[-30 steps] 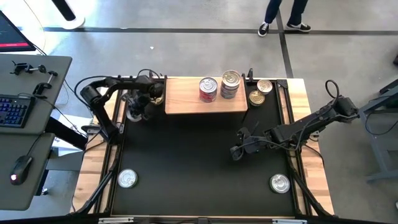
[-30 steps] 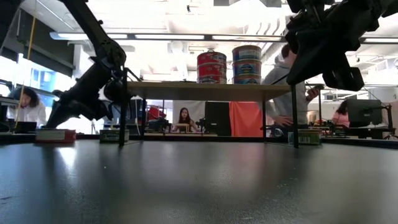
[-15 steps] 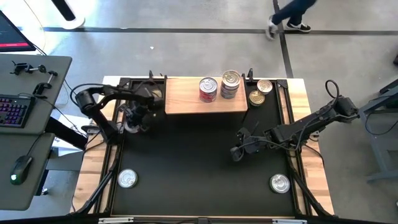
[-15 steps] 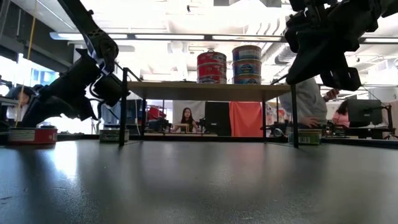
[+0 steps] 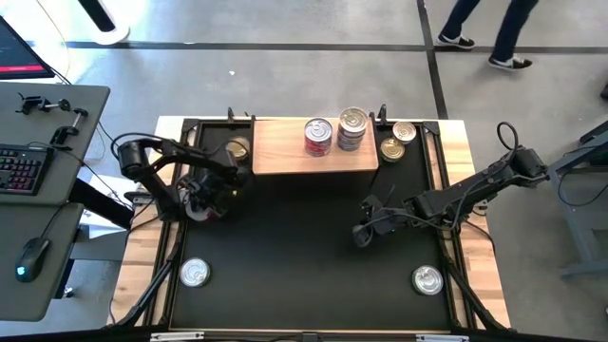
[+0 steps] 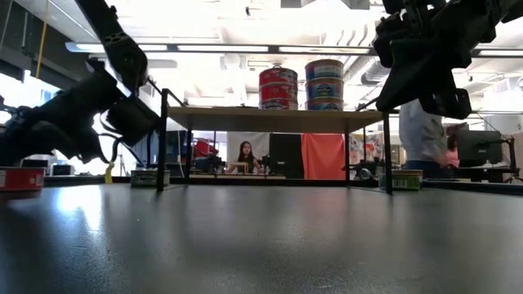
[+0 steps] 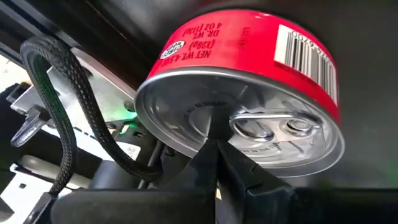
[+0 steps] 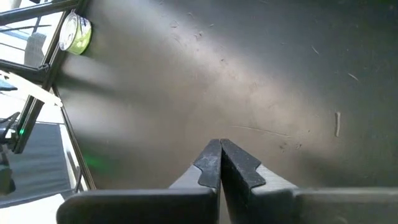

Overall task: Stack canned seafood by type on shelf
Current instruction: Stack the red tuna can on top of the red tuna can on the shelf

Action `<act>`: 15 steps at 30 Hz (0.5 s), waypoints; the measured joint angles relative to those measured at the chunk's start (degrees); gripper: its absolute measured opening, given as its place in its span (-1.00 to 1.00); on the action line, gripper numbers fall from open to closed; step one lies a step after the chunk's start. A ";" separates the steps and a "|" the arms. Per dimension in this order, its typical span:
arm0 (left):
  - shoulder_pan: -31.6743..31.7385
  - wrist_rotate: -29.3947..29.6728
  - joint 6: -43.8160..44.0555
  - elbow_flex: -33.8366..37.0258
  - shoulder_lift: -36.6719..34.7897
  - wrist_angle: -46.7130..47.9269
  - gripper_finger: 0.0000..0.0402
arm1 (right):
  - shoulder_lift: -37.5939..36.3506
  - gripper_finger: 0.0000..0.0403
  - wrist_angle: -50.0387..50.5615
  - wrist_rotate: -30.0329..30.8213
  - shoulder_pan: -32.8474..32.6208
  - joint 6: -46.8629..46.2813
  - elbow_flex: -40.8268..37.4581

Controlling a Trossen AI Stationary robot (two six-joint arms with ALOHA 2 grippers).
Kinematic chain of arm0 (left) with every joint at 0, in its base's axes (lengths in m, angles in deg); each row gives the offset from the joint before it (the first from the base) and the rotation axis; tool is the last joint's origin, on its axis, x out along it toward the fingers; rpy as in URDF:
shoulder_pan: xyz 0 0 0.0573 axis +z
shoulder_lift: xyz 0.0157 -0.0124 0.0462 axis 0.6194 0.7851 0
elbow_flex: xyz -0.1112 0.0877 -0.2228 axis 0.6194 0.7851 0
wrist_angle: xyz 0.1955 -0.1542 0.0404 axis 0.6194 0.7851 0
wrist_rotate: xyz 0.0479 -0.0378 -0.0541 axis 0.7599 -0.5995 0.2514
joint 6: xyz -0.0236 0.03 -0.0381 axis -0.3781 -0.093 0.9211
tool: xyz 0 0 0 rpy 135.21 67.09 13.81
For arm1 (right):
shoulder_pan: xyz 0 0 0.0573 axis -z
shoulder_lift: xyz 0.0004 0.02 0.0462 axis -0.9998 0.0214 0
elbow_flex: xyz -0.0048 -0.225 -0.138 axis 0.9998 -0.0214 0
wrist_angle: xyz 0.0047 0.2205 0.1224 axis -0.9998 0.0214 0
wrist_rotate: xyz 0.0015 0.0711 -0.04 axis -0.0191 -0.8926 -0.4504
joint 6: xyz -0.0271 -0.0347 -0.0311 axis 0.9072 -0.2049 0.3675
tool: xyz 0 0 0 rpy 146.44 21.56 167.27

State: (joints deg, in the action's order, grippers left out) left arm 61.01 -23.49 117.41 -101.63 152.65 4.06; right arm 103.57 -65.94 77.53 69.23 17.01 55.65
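Note:
A red tin (image 7: 249,43) of canned seafood with a silver pull-tab lid stands on the black mat near the table's left edge (image 5: 197,210), also in the low view (image 6: 16,177). My left gripper (image 7: 214,127) is shut, with its tips on that lid. The wooden shelf (image 5: 285,154) carries a red stack (image 5: 317,136) and a bluish stack (image 5: 351,128). My right gripper (image 5: 361,233) hangs shut above the mat's middle right, touching nothing (image 8: 219,146). My left gripper sets its shut fingertips (image 7: 211,143) on the red tin's silver lid (image 7: 186,118), close to the pull tab (image 7: 267,127). The fingers slant down toward the table's left. The tin stands flat on the mat, lid up.
Two loose tins (image 5: 404,131) (image 5: 391,149) lie right of the shelf and one (image 5: 237,149) at its left end. Two more sit near the front, at the left (image 5: 195,274) and right (image 5: 427,279). A person walks on the floor beyond the table (image 5: 494,28).
My left gripper has moved from beside the shelf's left end toward the table's near edge. The red tin has slid along the mat with it, staying flat.

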 joint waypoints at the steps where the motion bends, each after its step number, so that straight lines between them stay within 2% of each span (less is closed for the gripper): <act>1: -0.89 -0.06 0.70 0.00 -0.01 0.00 -1.00 | 0.00 -1.00 0.00 0.01 0.01 0.43 0.00; 6: -5.53 -3.63 4.18 0.02 -0.01 -0.28 -1.00 | 0.00 -1.00 0.01 0.00 0.00 2.76 0.00; 15: -12.11 -6.43 9.55 -0.31 -0.04 -1.40 -1.00 | 0.00 -1.00 0.01 0.02 0.05 5.90 0.00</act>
State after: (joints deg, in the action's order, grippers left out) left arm 48.90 -29.92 126.95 -101.94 152.61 2.65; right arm 103.57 -65.93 77.55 69.29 22.91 55.65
